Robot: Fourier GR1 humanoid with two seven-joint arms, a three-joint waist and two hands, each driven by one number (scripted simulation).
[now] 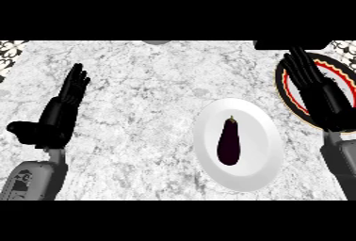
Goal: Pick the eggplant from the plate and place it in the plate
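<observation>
The eggplant lies lengthwise on the white plate, right of the table's middle. Both robot hands are wide, holding nothing: left resting, right over the red-rimmed plate. Bring the right across and curl around the eggplant's thick middle.

Kitchen setting: grey-white marble counter; white plate at 4 o'clock, red-patterned plate at 2 o'clock; patterned tiles at 10 o'clock corner.
</observation>
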